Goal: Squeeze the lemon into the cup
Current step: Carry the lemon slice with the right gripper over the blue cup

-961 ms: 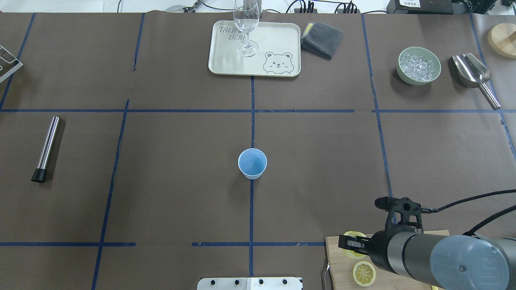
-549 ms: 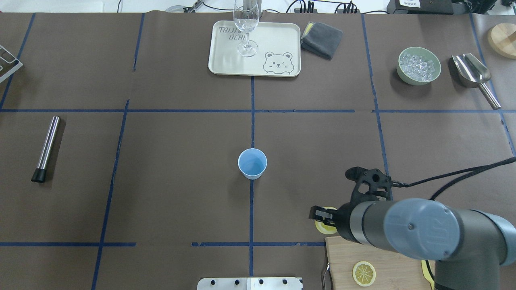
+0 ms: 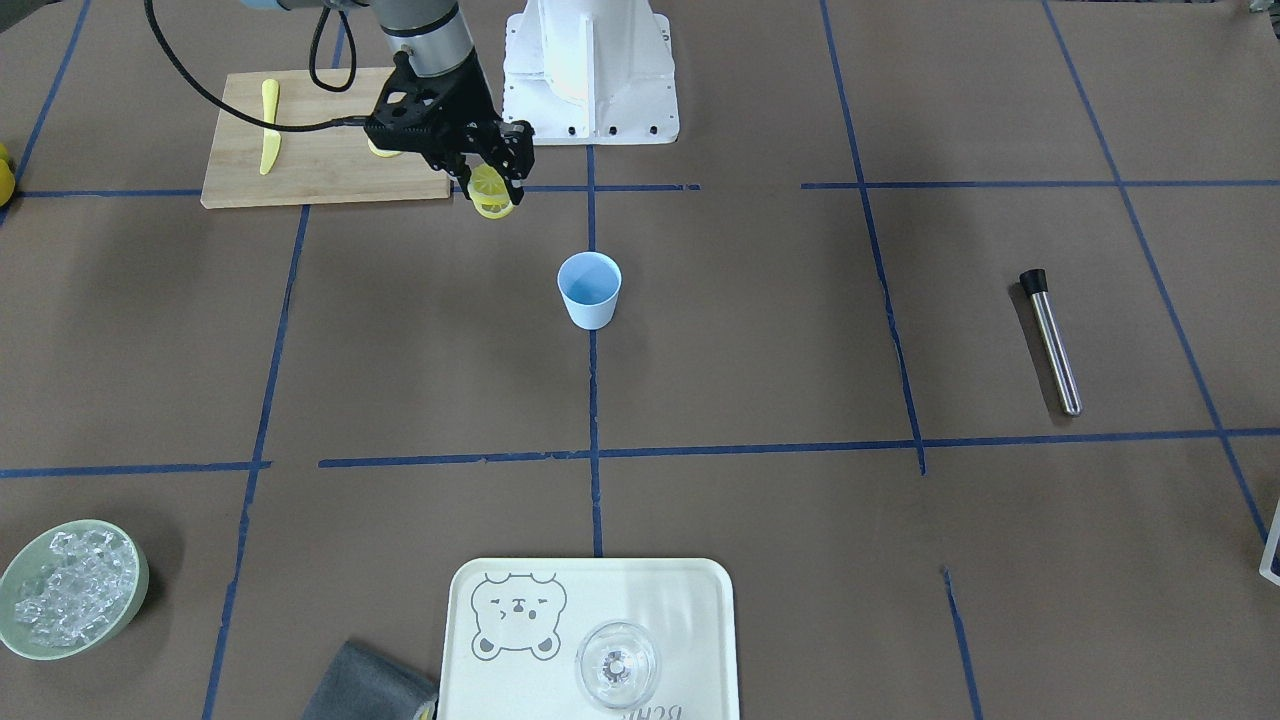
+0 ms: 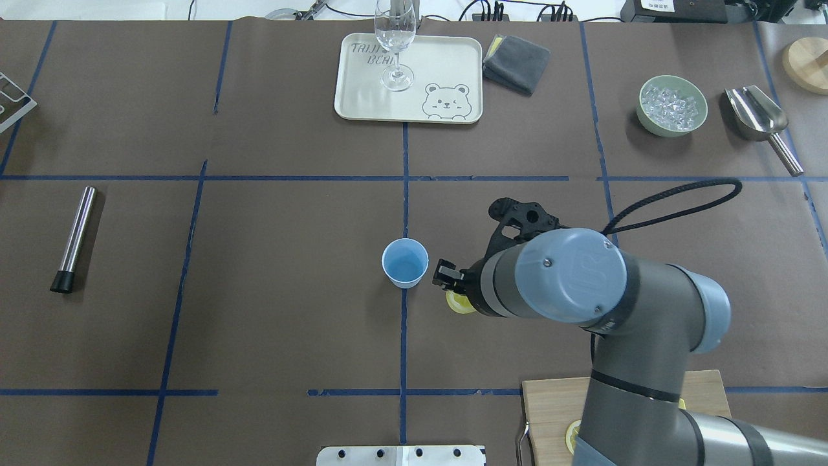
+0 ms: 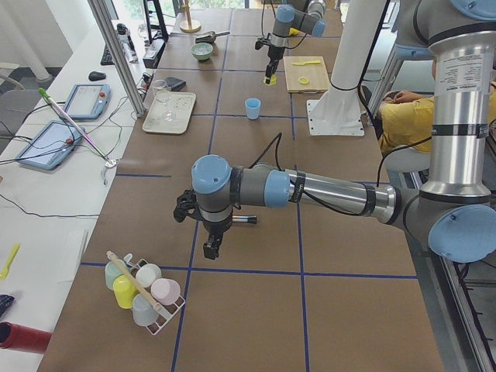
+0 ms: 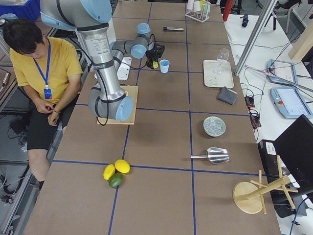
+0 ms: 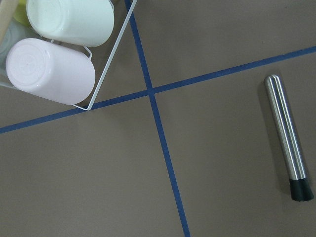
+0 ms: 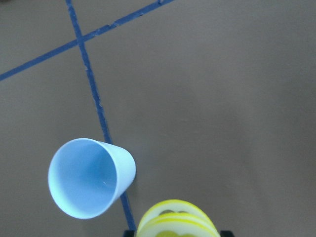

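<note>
The light-blue cup (image 4: pixel 405 262) stands upright and empty at the table's middle, also seen in the front view as the cup (image 3: pixel 589 290) and in the right wrist view as the cup (image 8: pixel 89 177). My right gripper (image 4: pixel 453 288) hovers just right of it, shut on the lemon (image 3: pixel 492 197), two yellow slices held together. The lemon (image 8: pixel 177 220) shows at the bottom of the right wrist view, beside the cup's rim and not over it. My left gripper (image 5: pixel 211 248) hangs far off near the cup rack, empty, and I cannot tell whether it is open or shut.
Another slice (image 4: pixel 569 435) and a yellow knife (image 3: pixel 269 125) lie on the wooden board (image 3: pixel 320 170). A steel tube (image 4: pixel 76 238) lies at left. The tray (image 4: pixel 362 97) with a glass, the ice bowl (image 4: pixel 671 105) and the scoop (image 4: pixel 757 116) are at the far side.
My right arm has carried the lemon slices from the cutting board forward and leftward, until it is right beside the cup. The cup has not moved.
</note>
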You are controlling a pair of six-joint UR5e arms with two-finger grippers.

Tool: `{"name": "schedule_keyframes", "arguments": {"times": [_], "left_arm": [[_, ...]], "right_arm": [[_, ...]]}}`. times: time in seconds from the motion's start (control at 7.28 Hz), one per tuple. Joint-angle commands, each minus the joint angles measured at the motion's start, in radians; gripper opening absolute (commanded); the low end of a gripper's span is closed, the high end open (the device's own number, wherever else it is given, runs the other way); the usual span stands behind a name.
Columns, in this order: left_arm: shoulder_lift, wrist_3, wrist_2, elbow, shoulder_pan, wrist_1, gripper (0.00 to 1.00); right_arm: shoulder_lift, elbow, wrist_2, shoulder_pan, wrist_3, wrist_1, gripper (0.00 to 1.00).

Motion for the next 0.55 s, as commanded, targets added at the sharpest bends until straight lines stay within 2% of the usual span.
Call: {"name": "schedule_keyframes", "arguments": {"times": [0.0, 0.41], "left_arm": [[0.000, 0.000, 0.000, -0.002, -0.002, 0.000, 1.00], [0.011, 0.000, 0.000, -0.019, -0.002, 0.000, 1.00]], "right_arm": [[0.105, -0.104, 0.004, 0.017, 0.003, 0.005, 0.63], [0.208, -0.234, 0.002, 0.022, 0.004, 0.011, 0.64]]}}
